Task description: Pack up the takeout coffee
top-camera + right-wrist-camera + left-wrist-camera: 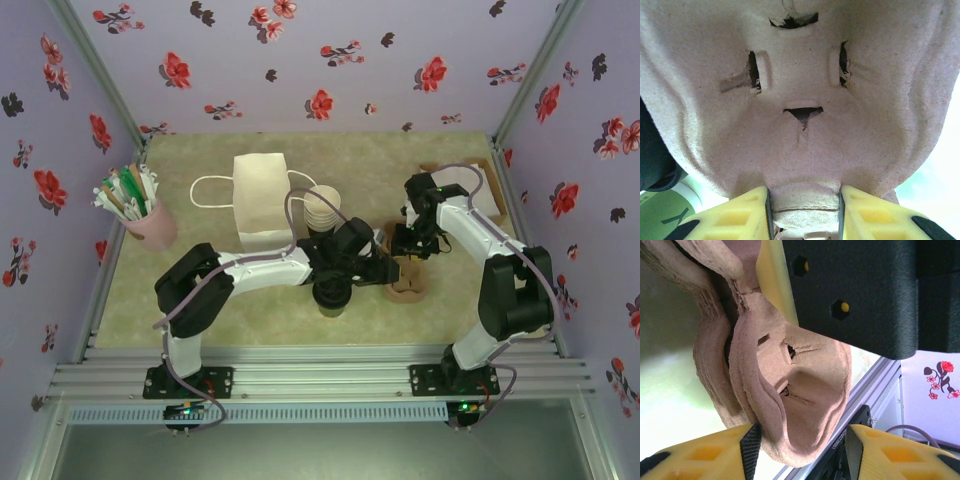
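The takeout coffee (331,294), a dark cup with a black lid, stands on the mat, partly hidden under my left arm. Just right of it lies a brown pulp cup carrier (410,285). My right gripper (408,255) comes down on the carrier from behind. In the right wrist view the right gripper (804,200) is shut on a central ridge of the carrier (800,75). My left gripper (392,268) reaches the carrier from the left. In the left wrist view the left gripper (802,440) is open around a lobe of the carrier (790,380): one pad touches it, the other stands apart.
A white paper bag (262,200) with handles lies at the back centre, with a stack of cream-rimmed cups (322,208) beside it. A pink holder of straws (145,218) stands at the left. A wooden tray (480,190) sits at the back right. Flowered walls enclose the mat.
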Action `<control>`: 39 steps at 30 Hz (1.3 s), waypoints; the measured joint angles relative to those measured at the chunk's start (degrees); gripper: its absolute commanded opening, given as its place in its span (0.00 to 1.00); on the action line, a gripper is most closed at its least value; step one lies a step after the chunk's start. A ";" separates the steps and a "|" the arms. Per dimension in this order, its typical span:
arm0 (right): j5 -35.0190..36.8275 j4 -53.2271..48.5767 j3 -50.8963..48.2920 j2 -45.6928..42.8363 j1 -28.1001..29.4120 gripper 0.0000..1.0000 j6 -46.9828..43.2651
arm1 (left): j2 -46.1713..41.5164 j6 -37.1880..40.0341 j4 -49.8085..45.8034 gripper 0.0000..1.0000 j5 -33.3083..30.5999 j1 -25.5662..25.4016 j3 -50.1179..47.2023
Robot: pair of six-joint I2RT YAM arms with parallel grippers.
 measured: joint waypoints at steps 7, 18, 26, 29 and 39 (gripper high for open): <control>-0.04 0.02 0.00 0.00 -0.02 0.35 0.00 | 0.02 -0.46 0.33 0.52 0.48 0.00 0.15; -0.20 0.87 -1.03 -0.07 -0.50 0.35 0.00 | 1.62 -3.72 2.32 0.52 2.71 0.37 0.48; -0.72 1.68 -1.88 -1.22 -1.27 0.35 0.02 | 1.88 -4.79 3.19 0.54 3.32 0.72 0.48; -1.07 1.68 -1.88 -1.86 -1.60 0.35 0.02 | 1.88 -4.79 3.39 0.54 3.30 0.74 0.48; -2.43 1.55 -1.95 -2.64 -2.56 0.35 0.02 | 1.88 -4.79 3.41 0.55 3.26 0.90 0.46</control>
